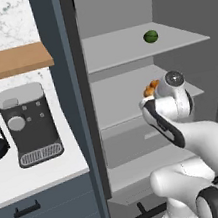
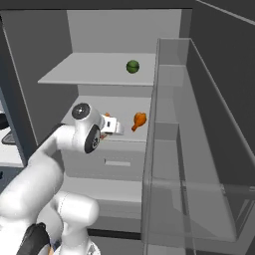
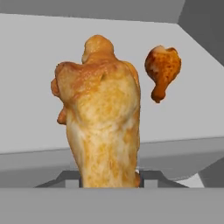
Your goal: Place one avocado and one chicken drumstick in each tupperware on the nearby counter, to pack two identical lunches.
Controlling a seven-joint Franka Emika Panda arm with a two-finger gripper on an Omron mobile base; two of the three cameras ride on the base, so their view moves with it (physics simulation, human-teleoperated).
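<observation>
A golden-brown chicken drumstick (image 3: pixel 103 122) stands up close in the hand view, rising from between the fingers of my gripper (image 3: pixel 109 179), which is shut on it. In the right base view the gripper (image 2: pixel 117 125) reaches over the fridge's middle shelf (image 2: pixel 124 107). A second chicken drumstick (image 3: pixel 162 70) lies further right on that shelf (image 2: pixel 139 120). A dark green avocado (image 1: pixel 151 36) sits on the upper shelf (image 2: pixel 132 66). The white counter (image 1: pixel 22 179) lies left of the fridge. No tupperware is in view.
The open fridge door (image 2: pixel 199 149) with clear bins stands close on the right. A grey coffee machine (image 1: pixel 30 125) sits on the counter under a wooden wall shelf (image 1: pixel 9 62). A fridge drawer (image 2: pixel 117 162) lies below the middle shelf.
</observation>
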